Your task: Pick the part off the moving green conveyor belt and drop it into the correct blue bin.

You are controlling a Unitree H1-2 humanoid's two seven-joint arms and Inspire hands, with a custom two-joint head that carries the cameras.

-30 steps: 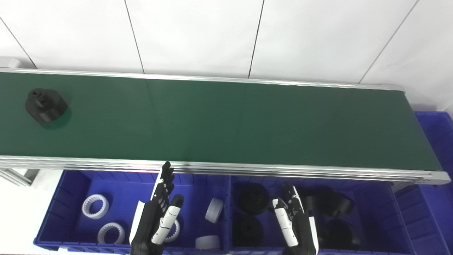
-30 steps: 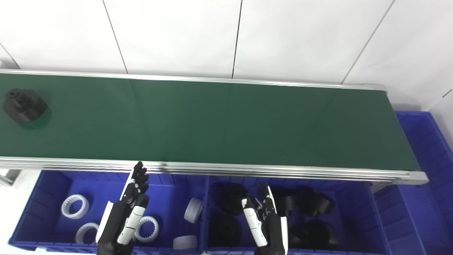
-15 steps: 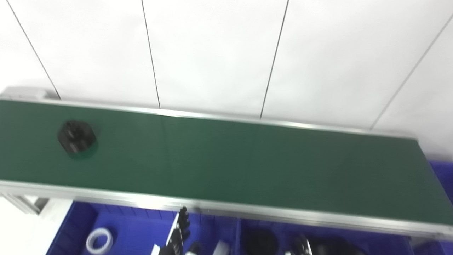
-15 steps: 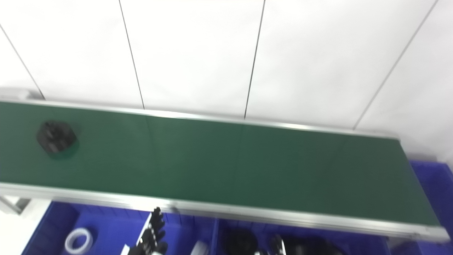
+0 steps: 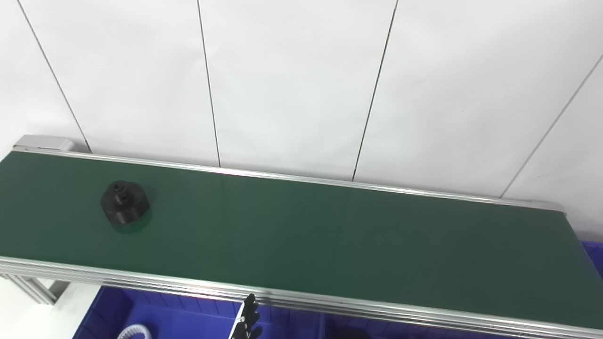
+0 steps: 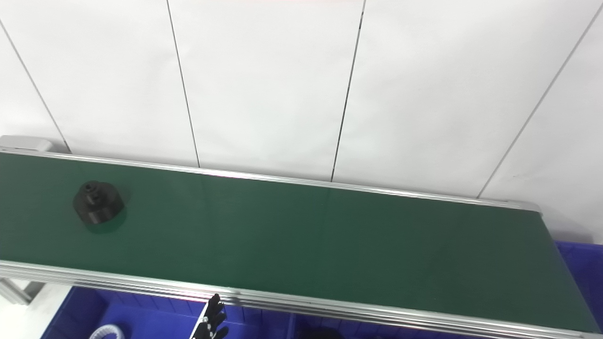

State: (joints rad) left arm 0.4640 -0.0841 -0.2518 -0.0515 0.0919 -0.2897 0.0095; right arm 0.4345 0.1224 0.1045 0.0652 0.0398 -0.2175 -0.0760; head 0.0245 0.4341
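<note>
part: a black round part (image 5: 125, 206) with a smaller knob on top is sitting upright on the green belt (image 5: 330, 235), toward its left end, about midway between the far rail and the near rail, touching nothing else.
belt: the belt is stretching across the whole picture, slanting a little down to the right, with silver rails running along both long edges.
left hand: only the dark fingertips (image 5: 248, 315) of the left hand (image 6: 210, 325) are showing at the bottom edge, pointing up just below the near rail; they are lying close together, and i cannot tell whether the hand is open or closed; nothing is showing in its grasp. it is staying well apart from the part.
right hand: it is lying outside both views.
bins: a blue bin (image 5: 141, 315) is peeking out under the near rail at the bottom left, with a slice of a white ring (image 5: 134, 333) showing inside it; another strip of blue bin (image 6: 582, 268) is showing at the right edge past the end of the belt.
background: a white panelled wall (image 5: 301, 80) is rising behind the belt.
</note>
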